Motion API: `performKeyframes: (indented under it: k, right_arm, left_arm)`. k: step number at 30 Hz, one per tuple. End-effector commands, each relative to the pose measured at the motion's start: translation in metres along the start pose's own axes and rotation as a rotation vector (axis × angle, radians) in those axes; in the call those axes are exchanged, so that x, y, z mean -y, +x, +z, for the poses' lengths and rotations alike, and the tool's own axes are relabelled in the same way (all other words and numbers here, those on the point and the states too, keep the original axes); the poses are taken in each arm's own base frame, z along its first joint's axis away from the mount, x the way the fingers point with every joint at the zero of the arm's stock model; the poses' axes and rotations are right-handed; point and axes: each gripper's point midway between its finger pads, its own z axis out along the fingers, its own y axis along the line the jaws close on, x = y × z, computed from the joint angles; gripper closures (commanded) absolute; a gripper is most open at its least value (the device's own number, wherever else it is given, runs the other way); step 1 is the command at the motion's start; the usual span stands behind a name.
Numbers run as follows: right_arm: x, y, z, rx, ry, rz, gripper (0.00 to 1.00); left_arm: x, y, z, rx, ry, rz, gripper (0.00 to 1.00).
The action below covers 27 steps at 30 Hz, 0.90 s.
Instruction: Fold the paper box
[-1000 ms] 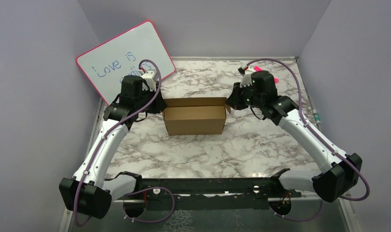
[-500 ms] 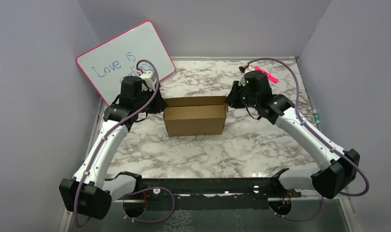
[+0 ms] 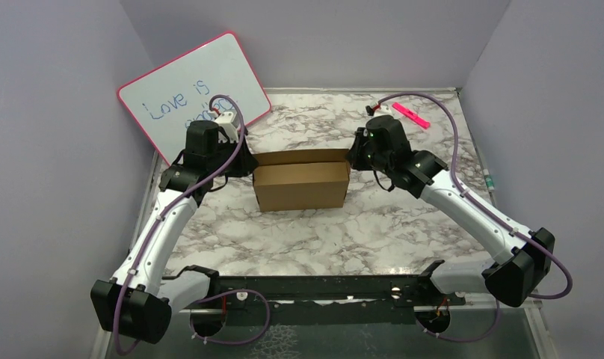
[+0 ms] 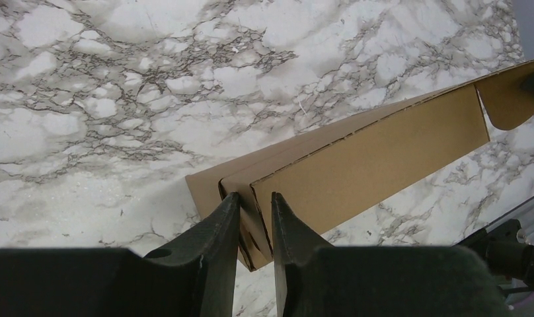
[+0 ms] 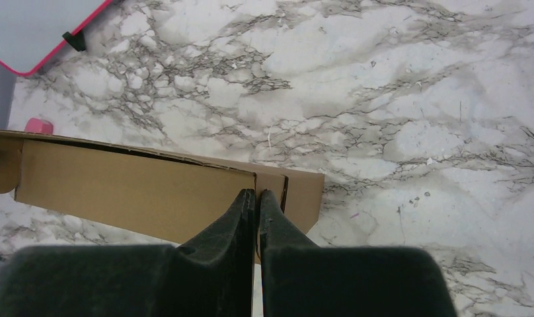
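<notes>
Brown paper box (image 3: 300,186) in both arms' jaws

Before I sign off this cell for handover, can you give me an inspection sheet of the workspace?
Surface: marble-pattern table, no spills seen.
Job's things: paper box stands mid-table, its top open and its end flaps not tucked in.
Clutter: pink marker at the far right; whiteboard leaning in the far left corner.
Grippers: left gripper pinches a panel at the box's left end; right gripper is closed on the right end, apparently on a flap edge.
Cables: purple cables loop along both arms, off the box.
Surroundings: lilac walls on three sides.
</notes>
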Motion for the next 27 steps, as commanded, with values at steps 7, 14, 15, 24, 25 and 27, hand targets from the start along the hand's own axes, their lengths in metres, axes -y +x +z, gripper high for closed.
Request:
performKeyframes:
  k: [7, 14, 15, 24, 25, 27]
  right_arm:
    - [-0.022, 0.019, 0.003, 0.016, -0.063, -0.018, 0.92]
    - [-0.022, 0.033, 0.002, 0.004, -0.094, -0.069, 0.92]
    - [-0.021, 0.034, 0.002, 0.002, -0.095, -0.08, 0.92]
    - [-0.02, 0.027, -0.002, 0.023, -0.098, -0.151, 0.93]
    - [-0.021, 0.026, -0.002, 0.024, -0.1, -0.151, 0.93]
    - [-0.024, 0.026, -0.001, 0.021, -0.112, -0.148, 0.93]
  left_arm:
    - [0.02, 0.003, -0.001, 0.017, 0.093, 0.001, 0.76]
    - [0.014, 0.013, 0.001, 0.002, 0.08, 0.01, 0.76]
    - [0.013, 0.014, 0.001, 0.0, 0.075, 0.016, 0.76]
    - [0.003, 0.008, -0.004, 0.007, 0.014, 0.074, 0.76]
    - [0.003, 0.008, -0.004, 0.008, 0.015, 0.077, 0.76]
    - [0.003, 0.009, -0.003, 0.001, 0.014, 0.079, 0.76]
